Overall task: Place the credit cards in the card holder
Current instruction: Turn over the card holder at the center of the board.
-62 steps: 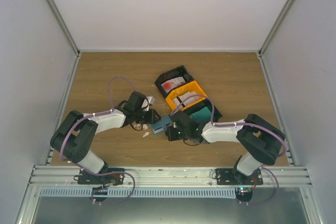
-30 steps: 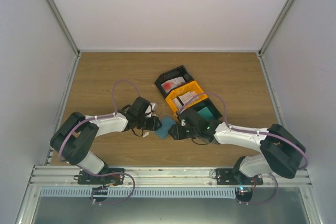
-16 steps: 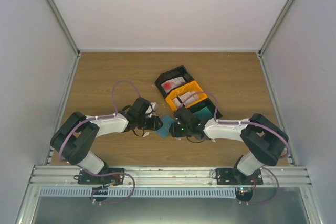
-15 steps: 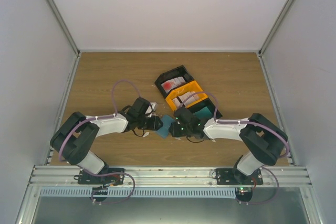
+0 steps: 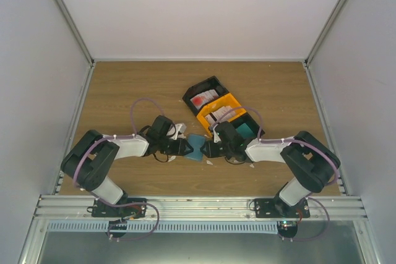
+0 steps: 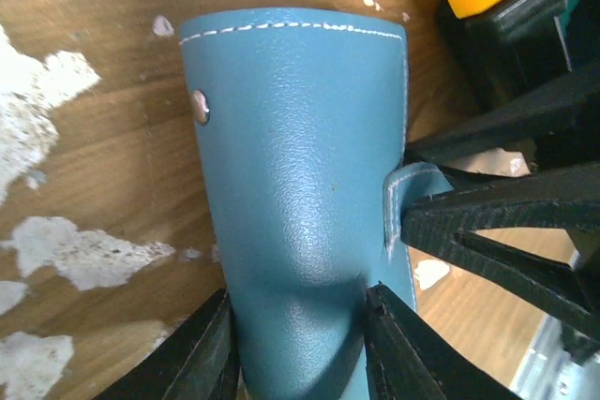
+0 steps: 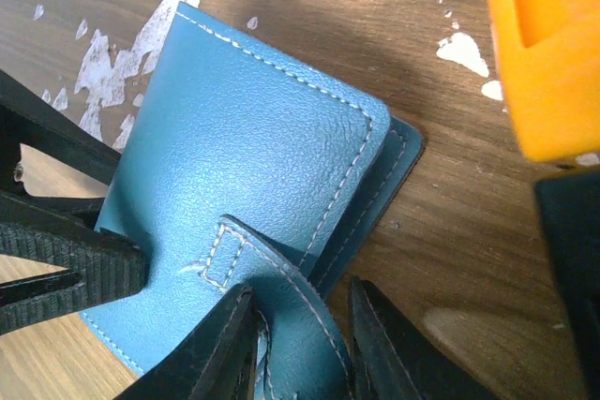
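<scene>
Your left gripper (image 6: 300,304) is part open at the holder (image 6: 300,156); your right gripper (image 7: 302,295) nips its strap (image 7: 272,274). Holder not yet opened; cards (image 5: 204,99) lie in the trays (image 5: 199,116), none loaded.

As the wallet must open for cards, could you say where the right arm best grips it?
Probably by the strap, coming from the right: it lifts off the flat wallet there, thin enough to pinch, while the left end effector is at the opposite end.

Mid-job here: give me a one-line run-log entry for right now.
left gripper: jaws part open at card holder | right gripper: jaws pinching its strap tab | card holder: folded, strap unsnapped | credit cards: in trays
</scene>
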You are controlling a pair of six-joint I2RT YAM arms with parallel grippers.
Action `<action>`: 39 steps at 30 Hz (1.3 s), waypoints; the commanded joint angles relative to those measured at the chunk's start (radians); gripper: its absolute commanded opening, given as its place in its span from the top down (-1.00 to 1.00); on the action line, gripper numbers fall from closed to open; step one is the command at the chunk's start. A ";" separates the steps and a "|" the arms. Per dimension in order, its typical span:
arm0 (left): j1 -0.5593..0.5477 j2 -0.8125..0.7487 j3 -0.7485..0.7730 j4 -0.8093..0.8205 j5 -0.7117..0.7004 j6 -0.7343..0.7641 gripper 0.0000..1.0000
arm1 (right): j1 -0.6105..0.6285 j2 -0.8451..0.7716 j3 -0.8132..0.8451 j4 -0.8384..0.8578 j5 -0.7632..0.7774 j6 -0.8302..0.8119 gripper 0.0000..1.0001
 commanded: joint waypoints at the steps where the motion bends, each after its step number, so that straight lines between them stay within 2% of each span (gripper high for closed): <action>1: 0.012 0.064 -0.042 0.024 0.235 0.000 0.24 | -0.022 0.032 -0.037 0.033 -0.081 -0.094 0.42; 4: 0.027 0.096 -0.050 0.076 0.307 -0.016 0.28 | -0.027 0.036 -0.038 0.053 -0.115 -0.116 0.41; 13: 0.045 0.116 -0.035 0.142 0.381 -0.045 0.45 | -0.030 0.043 -0.067 0.138 -0.205 -0.116 0.41; 14: 0.045 0.117 -0.033 0.152 0.393 -0.050 0.43 | -0.029 0.044 -0.068 0.142 -0.207 -0.114 0.41; 16: 0.045 0.122 -0.025 0.161 0.407 -0.063 0.27 | -0.029 0.051 -0.068 0.145 -0.208 -0.113 0.41; 20: 0.045 0.124 -0.003 0.119 0.363 -0.073 0.10 | -0.029 0.071 -0.063 0.133 -0.179 -0.102 0.41; 26: 0.045 0.139 -0.016 0.164 0.353 -0.115 0.11 | -0.028 0.101 -0.072 0.161 -0.182 -0.073 0.42; 28: 0.045 0.146 -0.023 0.199 0.365 -0.138 0.17 | -0.029 0.105 -0.078 0.177 -0.191 -0.067 0.44; 31: 0.044 0.140 -0.021 0.221 0.356 -0.156 0.36 | -0.029 0.095 -0.089 0.190 -0.195 -0.067 0.45; 36: 0.045 0.096 0.002 0.157 0.282 -0.109 0.98 | -0.028 0.034 -0.089 0.152 -0.164 -0.075 0.41; 39: 0.044 0.044 0.002 0.097 0.237 -0.072 1.00 | -0.029 -0.046 -0.083 0.117 -0.146 -0.072 0.28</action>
